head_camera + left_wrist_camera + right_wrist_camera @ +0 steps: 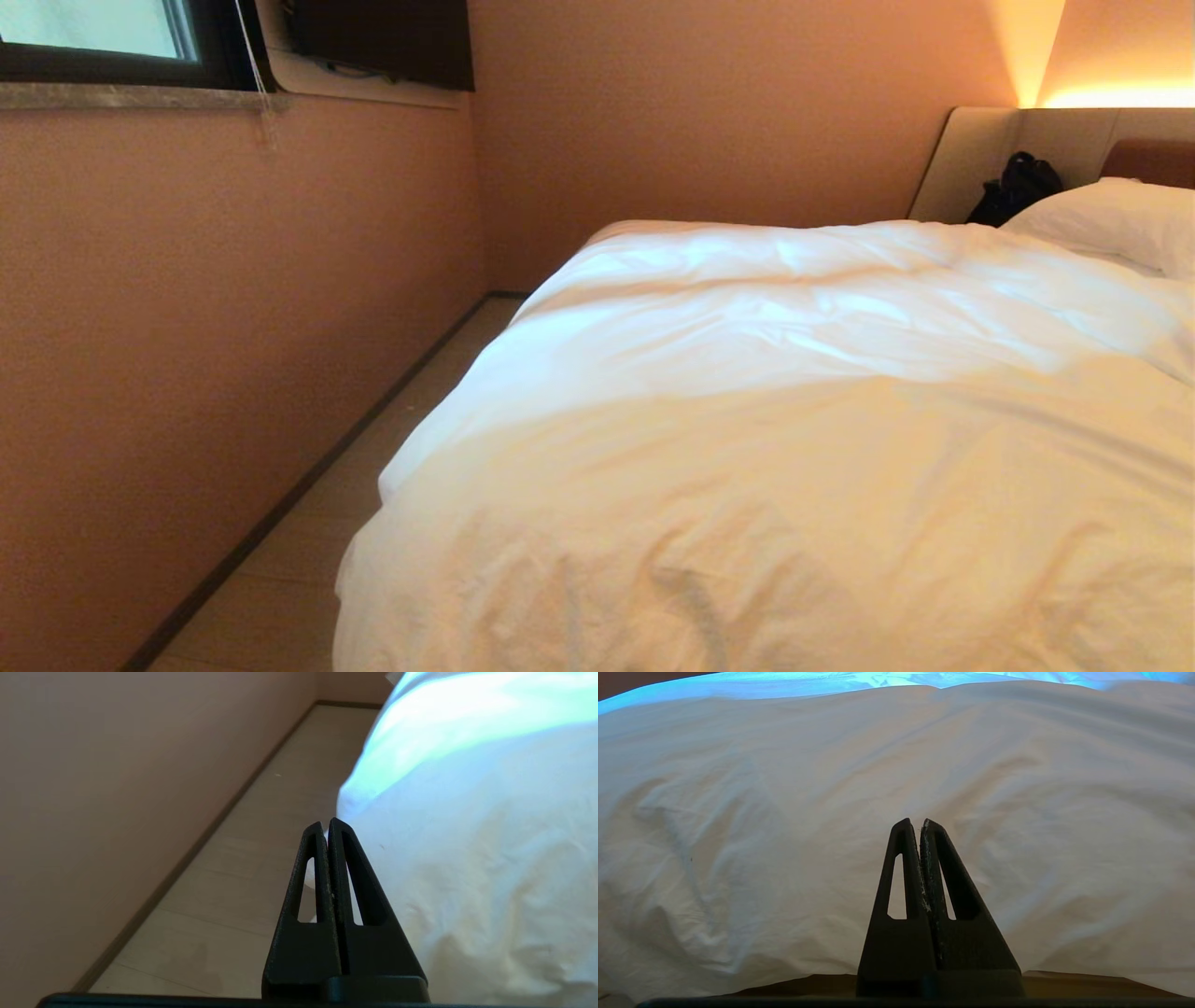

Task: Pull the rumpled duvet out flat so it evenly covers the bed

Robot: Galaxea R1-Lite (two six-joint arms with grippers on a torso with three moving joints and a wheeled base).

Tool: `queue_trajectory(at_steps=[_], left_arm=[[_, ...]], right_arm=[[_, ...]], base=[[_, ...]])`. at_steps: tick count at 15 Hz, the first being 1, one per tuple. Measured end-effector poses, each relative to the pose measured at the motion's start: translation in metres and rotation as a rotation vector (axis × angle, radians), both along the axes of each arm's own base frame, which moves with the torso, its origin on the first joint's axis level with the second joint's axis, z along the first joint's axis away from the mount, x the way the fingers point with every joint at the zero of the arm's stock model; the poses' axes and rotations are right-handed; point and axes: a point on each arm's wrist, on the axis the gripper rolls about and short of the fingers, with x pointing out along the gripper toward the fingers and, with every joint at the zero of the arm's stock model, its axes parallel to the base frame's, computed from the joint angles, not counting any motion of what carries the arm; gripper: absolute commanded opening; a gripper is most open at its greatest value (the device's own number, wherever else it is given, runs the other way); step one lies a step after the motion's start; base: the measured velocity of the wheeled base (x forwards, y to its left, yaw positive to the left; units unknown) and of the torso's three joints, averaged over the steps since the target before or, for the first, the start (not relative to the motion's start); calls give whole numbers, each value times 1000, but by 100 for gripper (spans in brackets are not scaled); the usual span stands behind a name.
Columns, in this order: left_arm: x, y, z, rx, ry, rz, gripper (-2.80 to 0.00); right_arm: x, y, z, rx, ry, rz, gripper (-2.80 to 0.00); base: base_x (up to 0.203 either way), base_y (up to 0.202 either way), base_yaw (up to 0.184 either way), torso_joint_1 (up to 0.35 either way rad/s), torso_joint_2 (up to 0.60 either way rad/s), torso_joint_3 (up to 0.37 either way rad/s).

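The white puffy duvet (794,420) lies spread over the bed, wrinkled, and hangs over the near corner and the left side. Of the bed only the padded beige headboard (980,159) shows, at the far right. Neither arm is in the head view. My left gripper (326,823) is shut with nothing between its fingers, beside the hanging edge of the duvet (467,835), over the floor strip. My right gripper (920,823) is shut and empty, in front of the duvet (878,765) where it drapes down the bed's near side.
A narrow strip of pale floor (373,448) runs between the bed and the pink wall (233,327). A window (93,37) is set high at the left. A white pillow (1111,224) and a black bag (1018,187) lie by the headboard.
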Motion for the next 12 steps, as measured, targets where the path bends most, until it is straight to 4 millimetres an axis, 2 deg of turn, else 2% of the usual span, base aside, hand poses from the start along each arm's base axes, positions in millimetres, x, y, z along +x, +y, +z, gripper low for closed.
queue_trajectory(at_steps=[6, 12], left_arm=[[2, -1, -20, 10, 70, -46, -280], [2, -3, -26, 20, 117, -133, -280]], right_arm=[[0, 0, 0, 0, 0, 0, -280], [0, 0, 0, 0, 0, 0, -280]], base=[[0, 0, 0, 0, 0, 0], [0, 0, 0, 0, 0, 0]])
